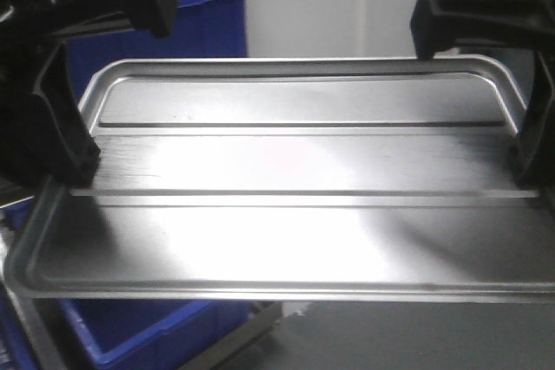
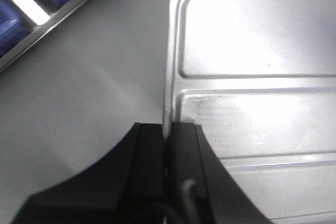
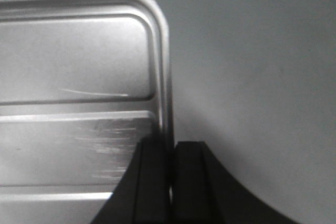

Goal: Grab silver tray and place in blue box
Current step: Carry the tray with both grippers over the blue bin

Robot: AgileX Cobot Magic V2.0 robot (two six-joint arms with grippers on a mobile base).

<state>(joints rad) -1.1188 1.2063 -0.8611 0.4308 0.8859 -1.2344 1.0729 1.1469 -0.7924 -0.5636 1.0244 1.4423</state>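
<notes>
tray (image 1: 295,205) airborne, grab done | left tool (image 2: 168,135) pinching left rim | right tool (image 3: 172,150) pinching right rim | placing in box (image 1: 208,23) not yet done

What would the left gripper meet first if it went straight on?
The left gripper is shut on the rim of the large rectangular silver metal tray; that rim runs straight ahead, then probably grey floor.
</notes>
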